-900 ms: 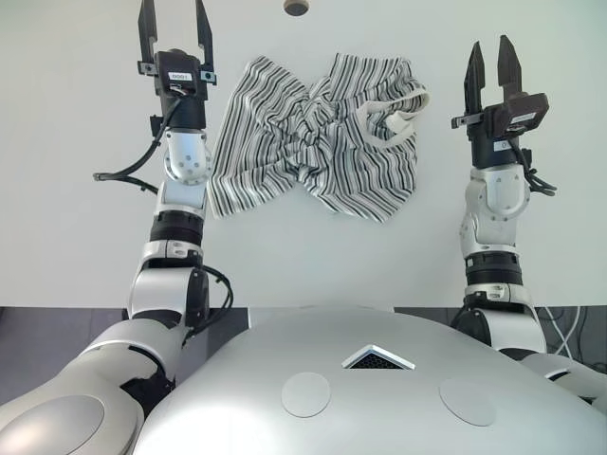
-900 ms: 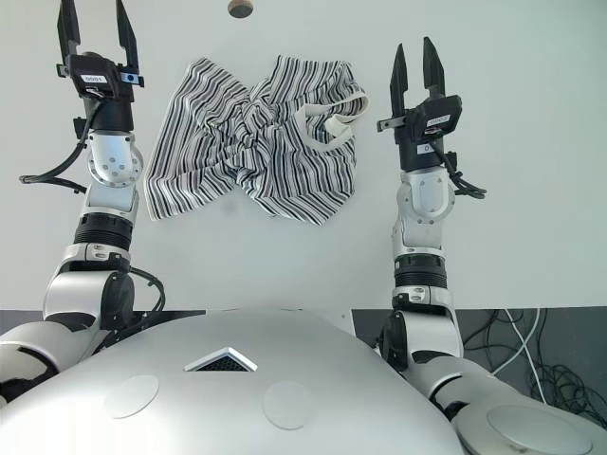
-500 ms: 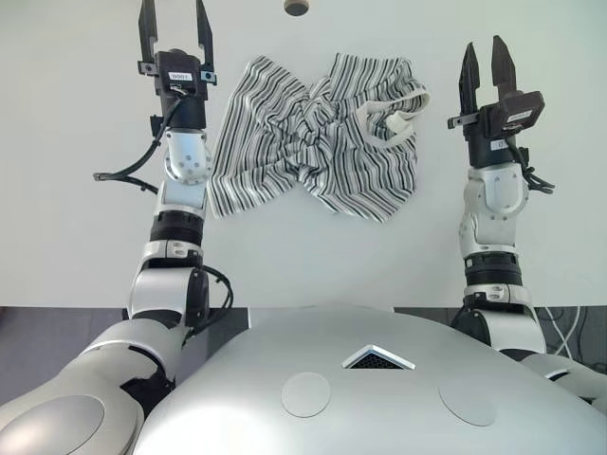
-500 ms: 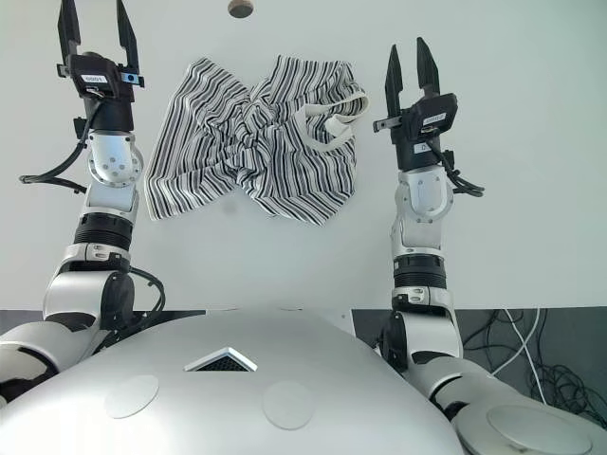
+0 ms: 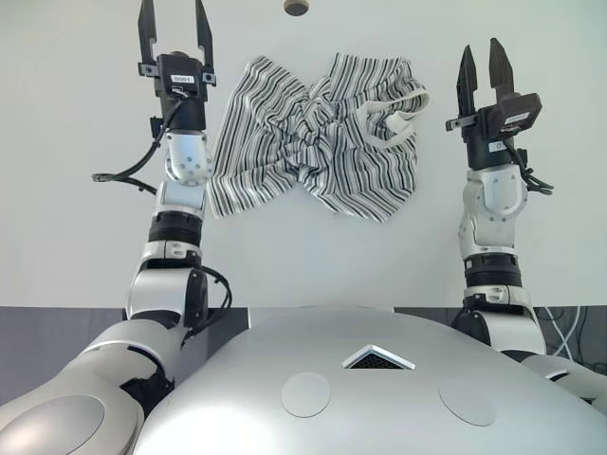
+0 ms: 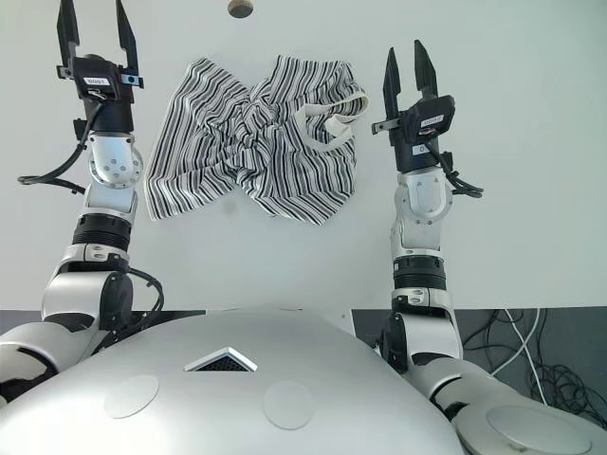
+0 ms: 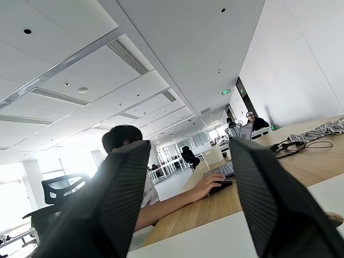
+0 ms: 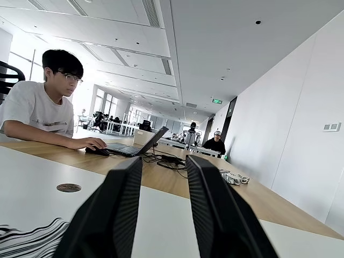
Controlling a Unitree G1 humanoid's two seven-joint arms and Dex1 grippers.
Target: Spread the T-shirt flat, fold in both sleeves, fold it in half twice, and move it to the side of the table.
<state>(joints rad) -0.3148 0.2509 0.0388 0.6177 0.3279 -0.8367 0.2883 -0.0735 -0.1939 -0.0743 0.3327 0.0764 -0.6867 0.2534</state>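
- The table (image 5: 285,256) is white and wide.
- The T-shirt (image 5: 318,133) lies on it between the two arms. It is striped, bunched up and twisted, not flat yet.
- The left gripper (image 5: 173,11) is just beside the shirt's left edge. Its fingers are wide apart and hold nothing.
- The right gripper (image 5: 481,55) is near the collar side, also spread and empty.
- A pinch in the twisted middle could catch two layers. Then the shirt would drag as a lump.
- A small white tag (image 5: 182,80) sits on each gripper. The print is too small to read.
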